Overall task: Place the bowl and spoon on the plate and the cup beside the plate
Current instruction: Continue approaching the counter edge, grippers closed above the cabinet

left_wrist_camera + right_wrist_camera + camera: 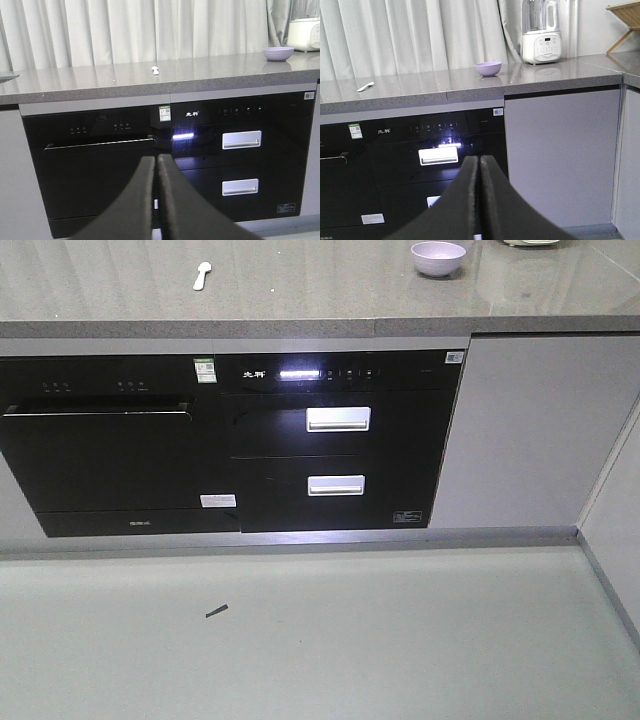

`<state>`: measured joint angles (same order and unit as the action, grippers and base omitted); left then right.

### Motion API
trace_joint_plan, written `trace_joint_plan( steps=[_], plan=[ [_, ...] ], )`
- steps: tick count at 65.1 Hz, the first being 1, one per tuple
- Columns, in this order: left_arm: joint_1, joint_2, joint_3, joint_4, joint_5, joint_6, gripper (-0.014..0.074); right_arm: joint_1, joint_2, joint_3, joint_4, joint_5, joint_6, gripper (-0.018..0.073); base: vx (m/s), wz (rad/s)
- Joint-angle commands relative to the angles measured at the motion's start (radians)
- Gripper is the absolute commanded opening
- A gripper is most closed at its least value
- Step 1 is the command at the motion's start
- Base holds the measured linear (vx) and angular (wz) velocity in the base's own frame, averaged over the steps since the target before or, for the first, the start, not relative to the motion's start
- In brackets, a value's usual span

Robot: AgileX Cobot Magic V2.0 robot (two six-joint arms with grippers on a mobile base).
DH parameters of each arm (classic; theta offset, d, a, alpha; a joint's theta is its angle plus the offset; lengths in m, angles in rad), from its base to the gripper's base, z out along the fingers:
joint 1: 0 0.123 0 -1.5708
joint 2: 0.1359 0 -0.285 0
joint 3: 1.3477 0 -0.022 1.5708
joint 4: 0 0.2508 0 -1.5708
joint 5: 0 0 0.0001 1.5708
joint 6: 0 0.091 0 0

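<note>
A lavender bowl (439,257) stands on the grey countertop (300,290) at the right; it also shows as the bowl (278,53) and the bowl (488,68) in the wrist views. A pale spoon (202,275) lies on the counter to its left, seen too as the spoon (155,69) and the spoon (365,87). The plate's edge shows at the far left of the left wrist view; the cup is out of view. My left gripper (156,161) is shut and empty, low in front of the black appliance. My right gripper (479,161) is shut and empty too, well below counter height.
Black built-in appliances (230,440) with two white drawer handles (338,419) fill the cabinet front under the counter. A white blender (540,31) stands at the back right near a wooden rack (625,15). White curtains hang behind. A small dark scrap (216,611) lies on the floor.
</note>
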<state>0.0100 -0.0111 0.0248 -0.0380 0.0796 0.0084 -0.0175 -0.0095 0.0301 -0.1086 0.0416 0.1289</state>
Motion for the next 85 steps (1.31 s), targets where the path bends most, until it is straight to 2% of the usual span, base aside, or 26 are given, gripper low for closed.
trace_joint_plan(
  steps=[1,85],
  plan=[
    [0.002,-0.017,0.031,-0.001,-0.068,-0.008,-0.0006,-0.006,-0.014,0.013,-0.01,-0.073,-0.006,-0.0002,0.06,0.0],
    [0.002,-0.017,0.031,-0.001,-0.068,-0.008,-0.0006,-0.006,-0.014,0.013,-0.01,-0.073,-0.006,-0.0002,0.06,0.01]
  ],
)
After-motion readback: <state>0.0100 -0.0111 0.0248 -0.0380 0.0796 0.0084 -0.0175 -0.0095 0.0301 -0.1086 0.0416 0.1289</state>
